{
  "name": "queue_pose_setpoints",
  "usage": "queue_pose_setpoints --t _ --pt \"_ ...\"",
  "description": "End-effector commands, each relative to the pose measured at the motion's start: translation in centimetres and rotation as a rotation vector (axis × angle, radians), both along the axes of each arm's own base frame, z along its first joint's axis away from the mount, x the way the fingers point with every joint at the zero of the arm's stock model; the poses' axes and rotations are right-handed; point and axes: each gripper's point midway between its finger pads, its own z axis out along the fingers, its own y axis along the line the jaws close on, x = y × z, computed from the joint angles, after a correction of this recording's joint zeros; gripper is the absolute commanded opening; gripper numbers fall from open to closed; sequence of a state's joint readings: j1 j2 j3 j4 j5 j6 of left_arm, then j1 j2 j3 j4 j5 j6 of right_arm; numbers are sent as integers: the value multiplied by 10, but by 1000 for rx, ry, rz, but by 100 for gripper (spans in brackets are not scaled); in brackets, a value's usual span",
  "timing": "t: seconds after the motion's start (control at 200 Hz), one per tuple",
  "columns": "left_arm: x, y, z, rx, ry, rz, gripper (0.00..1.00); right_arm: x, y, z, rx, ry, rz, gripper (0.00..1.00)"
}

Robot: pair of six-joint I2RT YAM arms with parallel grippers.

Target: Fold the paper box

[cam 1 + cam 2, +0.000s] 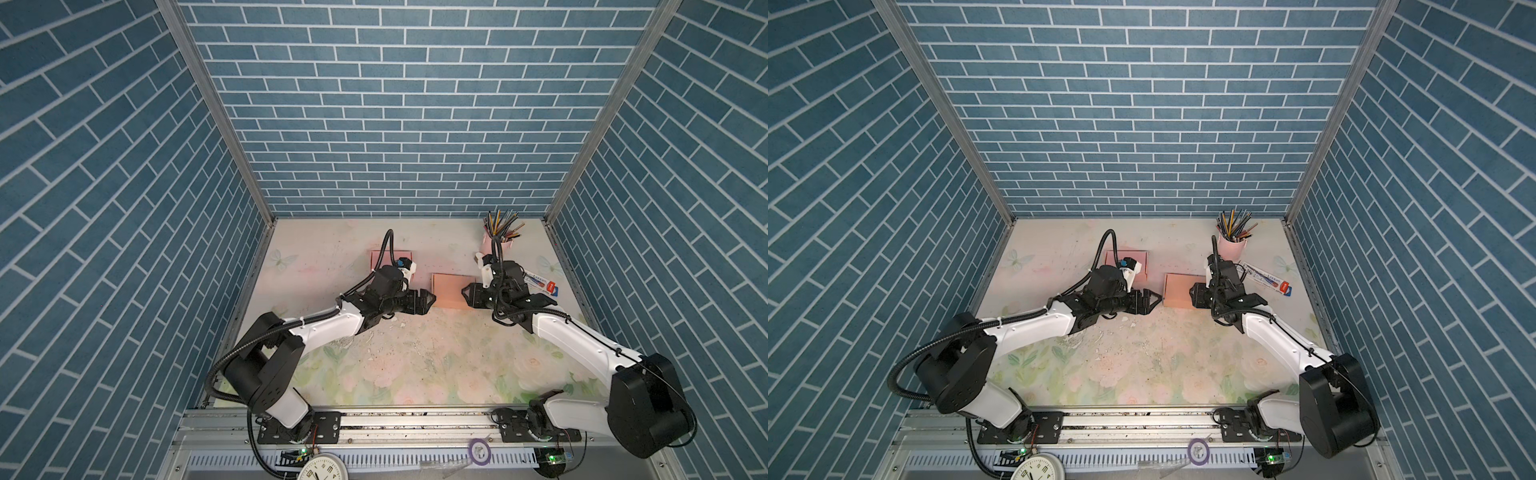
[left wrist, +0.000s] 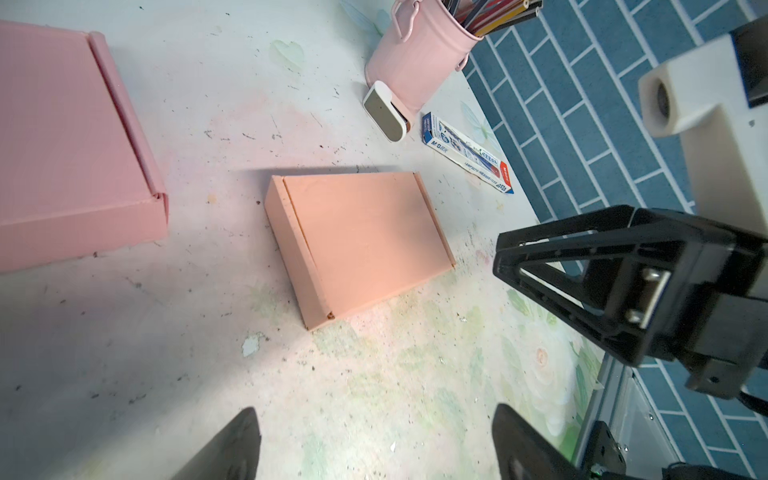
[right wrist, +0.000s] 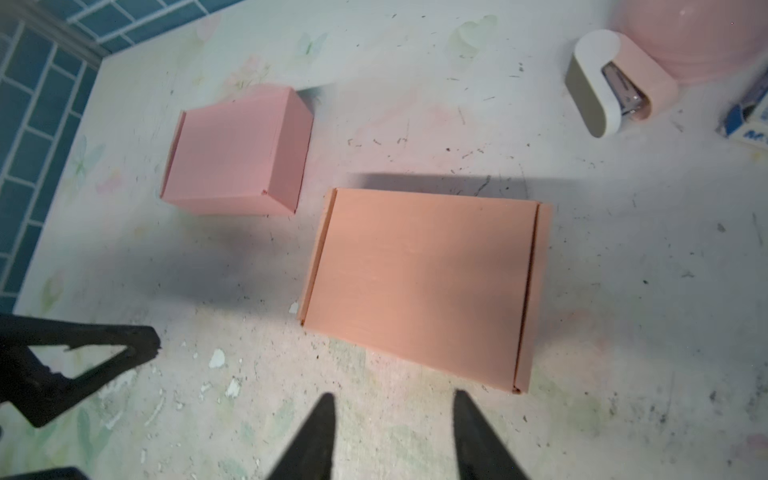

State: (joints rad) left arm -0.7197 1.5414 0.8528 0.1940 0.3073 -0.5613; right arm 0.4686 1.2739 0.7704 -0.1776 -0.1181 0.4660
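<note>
Insp. notes, both top views.

- Box (image 1: pixel 449 291) (image 1: pixel 1179 291): peach paper box, lies flat on tabletop (image 1: pixel 415 365) approx. centre, a bit toward 12 o'clock. Lid down, side flaps tucked along both short edges per wrist views (image 2: pixel 365 245) (image 3: pixel 424 286). Not held.
- Left hand (image 1: pixel 430 300): at box's 9 o'clock, just beside its edge. Jaws fully apart in left wrist view (image 2: pixel 374 409), nothing between them. No contact w/ box seen.
- Right hand (image 1: pixel 467 293): at box's 3 o'clock, overlapping the box edge in the top views. Right wrist view (image 3: pixel 392 392) shows fingers part-open, moderate gap, empty. Tips sit just short of the box edge, apart from it.
- Pink box (image 3: pixel 237 153) (image 2: pixel 62 145): closed, at 10 o'clock of the peach box, well apart, partly behind left arm in top views.
- Cup (image 1: pixel 500 245): pink, upright, full of pencils, at 1 o'clock near back wall.
- Stapler (image 2: pixel 386 112): white/pink, just beside cup.
- Pen pack (image 1: pixel 544 284): blue/white, flat, at 3 o'clock beyond right hand.
- Tabletop surface: floral print, scuffed, paint chips near 6 o'clock of box.
</note>
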Motion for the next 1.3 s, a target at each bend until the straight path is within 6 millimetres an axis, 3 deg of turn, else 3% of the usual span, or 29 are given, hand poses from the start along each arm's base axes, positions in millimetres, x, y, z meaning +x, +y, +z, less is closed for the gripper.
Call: queue_pose_setpoints --t 0.0,0.28,0.54,0.915,1.295 --pt "-9 13 3 -2 -5 12 88 -14 1 -13 -27 45 -15 31" --pt "-29 36 4 -1 -5 40 88 -15 20 -37 -21 81 -7 10" --pt "-29 47 19 -19 -39 70 88 -5 26 -63 -49 110 -2 0" --pt "-25 48 26 -25 -45 74 88 13 24 -82 -119 127 -8 0" --pt "-25 53 33 -25 -50 86 88 30 20 -84 -136 124 -13 0"
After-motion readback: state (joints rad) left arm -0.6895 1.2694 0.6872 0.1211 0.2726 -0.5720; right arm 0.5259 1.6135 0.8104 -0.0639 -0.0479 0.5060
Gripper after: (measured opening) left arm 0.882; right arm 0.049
